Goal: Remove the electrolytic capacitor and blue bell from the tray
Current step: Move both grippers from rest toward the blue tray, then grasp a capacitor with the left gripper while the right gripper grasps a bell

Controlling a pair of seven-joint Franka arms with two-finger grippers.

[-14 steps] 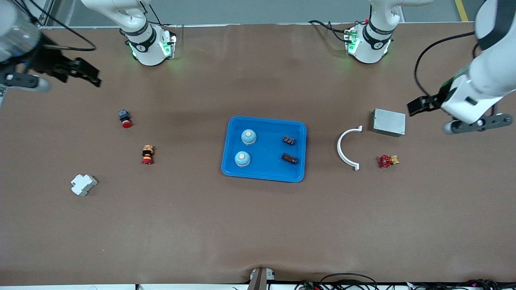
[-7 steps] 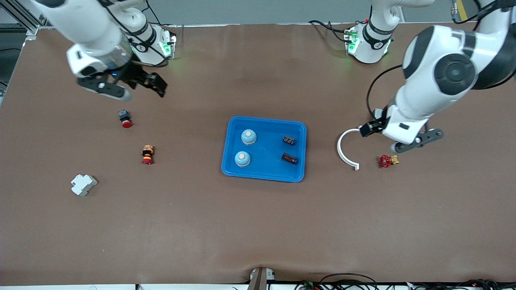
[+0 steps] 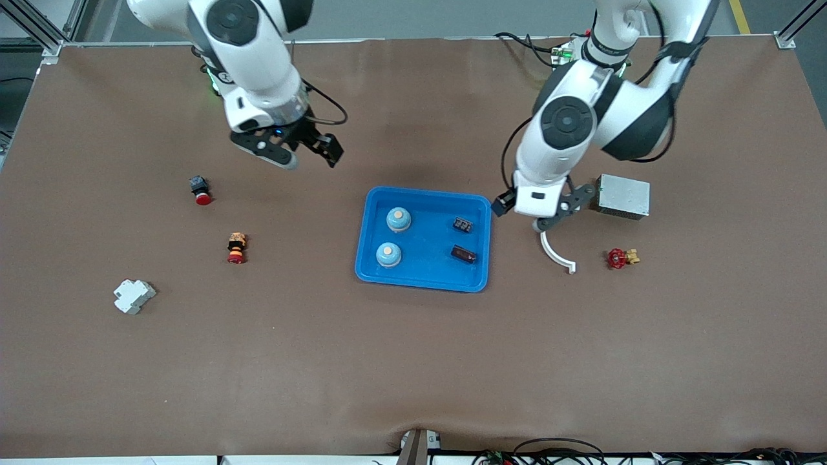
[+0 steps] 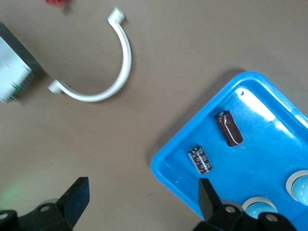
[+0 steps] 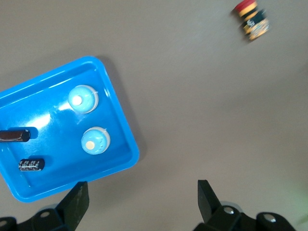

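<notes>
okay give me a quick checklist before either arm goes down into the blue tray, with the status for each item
1. Left gripper fingers open, nothing held: ok.
2. Right gripper fingers open, nothing held: ok.
3. Capacitor lying in the tray, nothing on top of it: ok.
4. Two blue bells upright in the tray, apart from each other: ok.
5. Left gripper over the capacitor: not ok, it is over the tray's rim at the left arm's end.
6. Right gripper over a bell: not ok, it is over bare table.
</notes>
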